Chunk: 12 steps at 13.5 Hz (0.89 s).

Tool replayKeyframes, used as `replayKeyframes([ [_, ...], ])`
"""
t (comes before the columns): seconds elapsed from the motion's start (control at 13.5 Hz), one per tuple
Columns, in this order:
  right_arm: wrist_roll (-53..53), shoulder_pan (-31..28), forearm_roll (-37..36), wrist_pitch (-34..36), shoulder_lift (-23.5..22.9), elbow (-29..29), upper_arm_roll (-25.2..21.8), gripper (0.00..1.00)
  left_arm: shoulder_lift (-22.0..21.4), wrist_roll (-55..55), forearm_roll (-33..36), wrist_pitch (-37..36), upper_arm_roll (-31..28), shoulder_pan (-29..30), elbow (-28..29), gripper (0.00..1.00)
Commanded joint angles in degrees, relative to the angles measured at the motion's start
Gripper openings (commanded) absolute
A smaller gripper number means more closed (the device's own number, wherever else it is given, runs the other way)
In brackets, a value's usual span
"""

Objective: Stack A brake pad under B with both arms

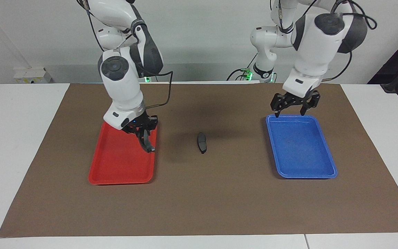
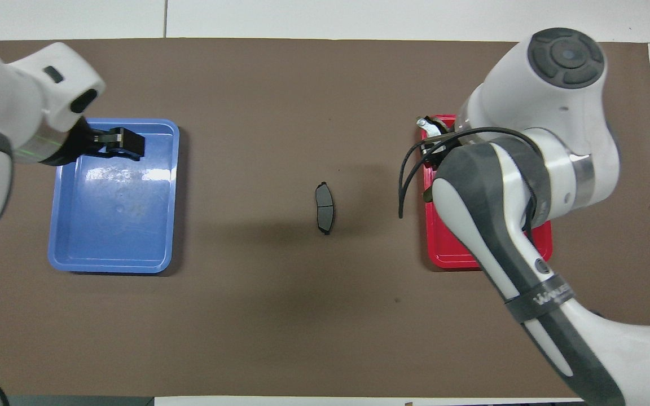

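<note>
Clock directions are taken from above, with 12 o'clock pointing away from the robots.

- Right gripper (image 1: 143, 130): held over the red tray (image 1: 116, 166), above the tray's 9 o'clock edge. It is clamped on B (image 1: 146, 141), which hangs edge-on with its lower end pointing down. Whether that end touches the tray cannot be told.
- Left gripper (image 1: 290, 112): held over the blue tray (image 1: 323, 152). Its fingers are spread wide and nothing is held.
- A (image 1: 202, 141): lies flat on the brown mat (image 1: 199, 200) in the middle of the table, with its long axis running 6 to 12 o'clock. No gripper touches it.
- Seen from A, the red tray lies at 3 o'clock and the blue tray at 9 o'clock. Both are well apart from A.
- Nothing is seen inside the blue tray.
- A and B are not stacked: A is on the mat and B is in the right gripper.
</note>
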<state>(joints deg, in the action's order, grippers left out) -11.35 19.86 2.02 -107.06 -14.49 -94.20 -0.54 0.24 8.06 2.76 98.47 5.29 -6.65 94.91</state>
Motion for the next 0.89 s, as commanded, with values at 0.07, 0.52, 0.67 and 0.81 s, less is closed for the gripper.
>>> replayKeyframes([
  [0.07,-7.08,5.96,2.99,-6.56,-5.44,1.38,-0.25,0.0,-2.87,-5.24,-1.53,-2.66,-3.35,2.24,0.8,1.0],
  [0.52,-17.99,12.13,2.11,-15.09,-16.08,5.86,-0.17,0.0,-2.96,-4.46,-1.53,-2.93,-2.82,1.55,0.18,1.0],
  [0.67,-18.79,13.1,1.94,-17.58,-16.27,5.43,-0.17,0.0,-3.31,-4.37,-1.44,-2.93,-2.47,1.55,0.62,1.0],
  [0.81,-18.79,13.63,1.67,-18.71,-16.36,3.59,-0.17,0.0,-3.49,-4.55,-1.53,-3.11,-2.38,2.34,0.54,1.0],
])
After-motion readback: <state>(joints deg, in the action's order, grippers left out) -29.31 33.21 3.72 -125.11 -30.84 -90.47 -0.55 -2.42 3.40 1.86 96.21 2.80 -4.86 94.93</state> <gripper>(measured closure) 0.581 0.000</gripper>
